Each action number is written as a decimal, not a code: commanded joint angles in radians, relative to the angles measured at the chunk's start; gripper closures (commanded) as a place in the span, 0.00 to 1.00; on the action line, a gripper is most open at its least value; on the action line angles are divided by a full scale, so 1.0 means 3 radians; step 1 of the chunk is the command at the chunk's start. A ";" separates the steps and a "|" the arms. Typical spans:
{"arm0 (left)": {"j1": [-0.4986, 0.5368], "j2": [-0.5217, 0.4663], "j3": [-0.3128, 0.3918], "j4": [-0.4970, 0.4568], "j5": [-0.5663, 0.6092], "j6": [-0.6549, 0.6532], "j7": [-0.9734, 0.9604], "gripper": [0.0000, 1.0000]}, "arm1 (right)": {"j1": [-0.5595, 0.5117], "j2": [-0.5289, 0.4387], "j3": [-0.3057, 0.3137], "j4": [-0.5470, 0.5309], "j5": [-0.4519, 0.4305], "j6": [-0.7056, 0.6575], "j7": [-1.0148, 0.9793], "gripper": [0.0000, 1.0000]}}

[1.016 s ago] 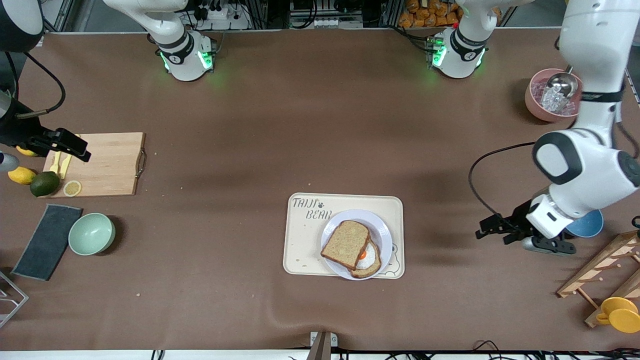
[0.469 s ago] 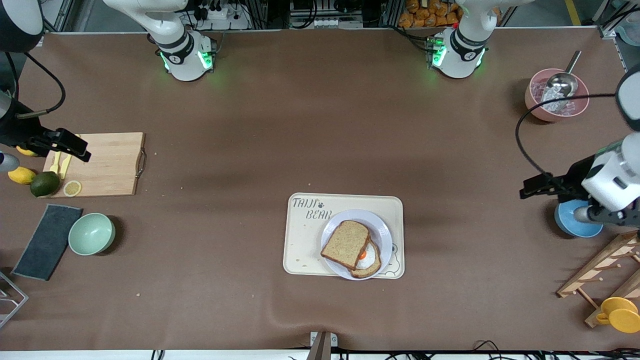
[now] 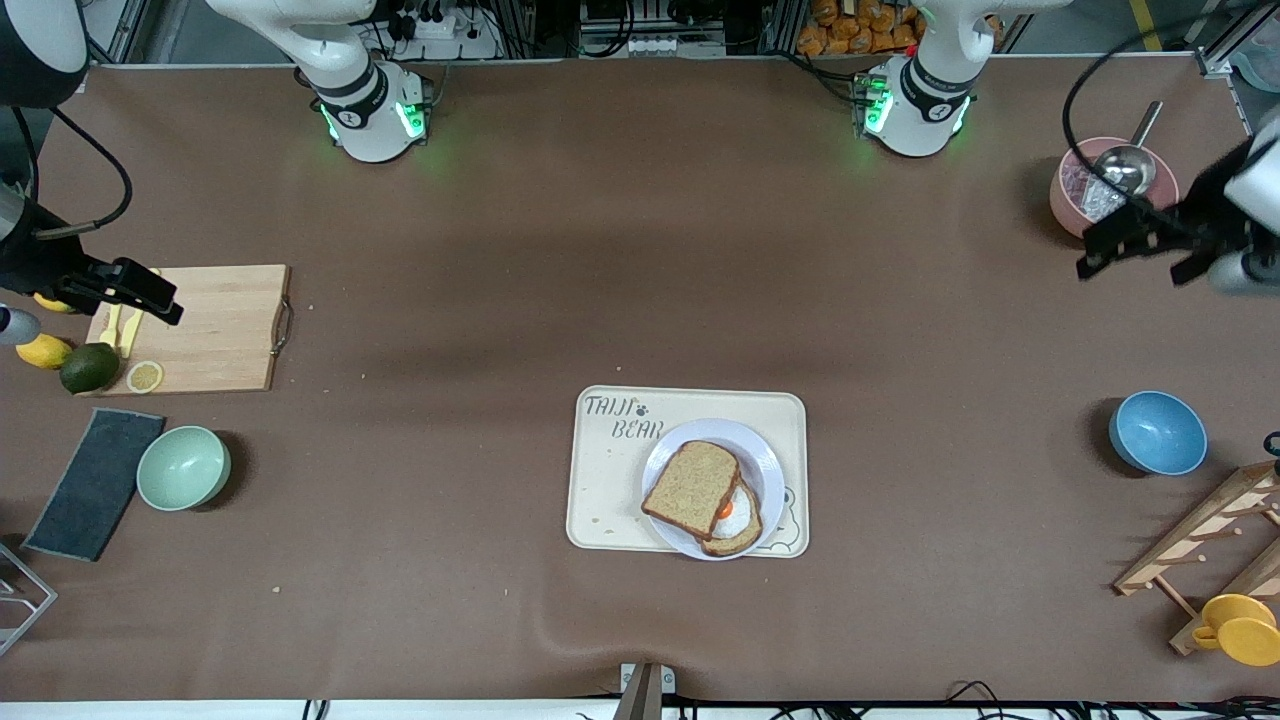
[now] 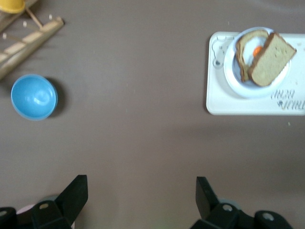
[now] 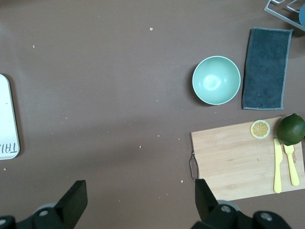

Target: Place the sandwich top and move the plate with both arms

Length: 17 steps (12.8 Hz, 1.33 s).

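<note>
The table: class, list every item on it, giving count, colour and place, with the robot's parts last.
Tray: one, cream, mid-table.
Plate: one, pale, on tray.
Bread slice: one, brown, atop egg bread.
Bowls: blue and pink at left arm's end; green at right arm's end.
Cutting board: one, wooden, beside avocado.
Cloth: one, dark, beside green bowl.
Left hand: open, over pink bowl.
Right hand: open, over cutting board.

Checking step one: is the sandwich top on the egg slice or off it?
On: sandwich top overlaps the egg slice on the plate, skewed, egg partly showing.
</note>
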 commanded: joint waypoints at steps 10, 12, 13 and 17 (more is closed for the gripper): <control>-0.0073 -0.0195 0.0006 -0.0306 0.0464 0.0019 -0.0055 0.00 | -0.0061 0.0026 0.0046 0.0029 0.0002 -0.0023 0.0041 0.00; -0.0078 -0.0210 0.0001 -0.0306 0.0434 0.0019 0.0036 0.00 | -0.0061 0.0026 0.0046 0.0029 0.0002 -0.0028 0.0041 0.00; -0.0073 -0.0215 -0.0004 -0.0306 0.0378 0.0019 0.0037 0.00 | -0.0061 0.0026 0.0046 0.0029 0.0002 -0.0028 0.0041 0.00; -0.0048 -0.0241 -0.0014 -0.0290 0.0224 0.0014 0.0037 0.00 | -0.0061 0.0026 0.0046 0.0029 0.0002 -0.0028 0.0041 0.00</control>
